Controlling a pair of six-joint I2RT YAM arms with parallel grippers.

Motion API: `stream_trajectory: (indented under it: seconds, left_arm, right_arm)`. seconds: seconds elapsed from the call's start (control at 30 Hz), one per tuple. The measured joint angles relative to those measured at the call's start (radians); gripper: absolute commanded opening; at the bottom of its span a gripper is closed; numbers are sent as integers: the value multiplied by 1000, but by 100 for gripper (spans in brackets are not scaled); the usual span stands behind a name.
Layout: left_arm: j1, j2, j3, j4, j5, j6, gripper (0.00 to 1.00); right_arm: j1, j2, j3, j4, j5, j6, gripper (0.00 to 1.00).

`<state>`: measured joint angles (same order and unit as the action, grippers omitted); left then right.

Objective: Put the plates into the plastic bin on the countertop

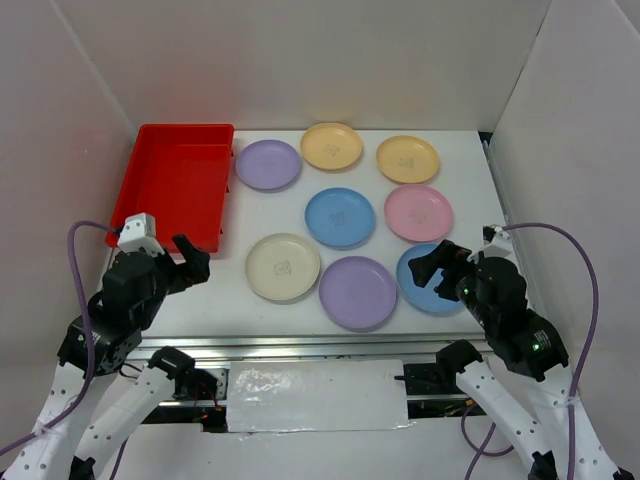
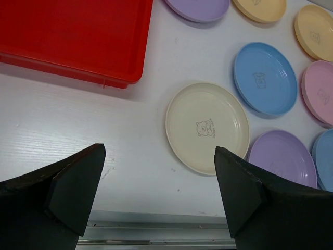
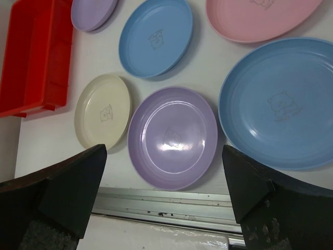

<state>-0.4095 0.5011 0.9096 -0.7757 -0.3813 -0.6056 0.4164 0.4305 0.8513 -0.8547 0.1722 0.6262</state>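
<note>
Several pastel plates lie flat on the white countertop (image 1: 215,290): purple (image 1: 268,164), two yellow (image 1: 331,146) (image 1: 408,159), blue (image 1: 340,217), pink (image 1: 418,212), cream (image 1: 283,266), purple (image 1: 358,291) and blue (image 1: 425,292). The red plastic bin (image 1: 175,180) stands empty at the far left. My left gripper (image 1: 190,262) is open and empty above bare countertop, between the bin's near corner and the cream plate (image 2: 207,127). My right gripper (image 1: 432,270) is open and empty above the near blue plate (image 3: 281,104), next to the near purple plate (image 3: 173,136).
White walls (image 1: 560,120) close in the back and both sides. A metal rail (image 1: 300,345) runs along the near edge, with a shiny white sheet (image 1: 315,395) below it. Purple cables (image 1: 575,250) loop from both arms.
</note>
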Motion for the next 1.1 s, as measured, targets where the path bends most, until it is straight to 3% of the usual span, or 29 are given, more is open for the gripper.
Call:
stream_trajectory:
  seconds: [0.5, 0.73, 0.9, 1.1]
  left_arm:
    - [-1, 25, 0, -1, 16, -13, 99]
    - [-3, 281, -85, 123, 196, -108, 99]
    - [-13, 488, -223, 174, 195, -189, 99]
    - [-22, 645, -273, 281, 188, -245, 99]
  right_arm:
    - [0, 5, 0, 0, -13, -11, 100]
    - [2, 3, 11, 2, -58, -21, 100]
    - [5, 3, 11, 2, -84, -22, 100]
    - [5, -21, -17, 10, -110, -22, 100]
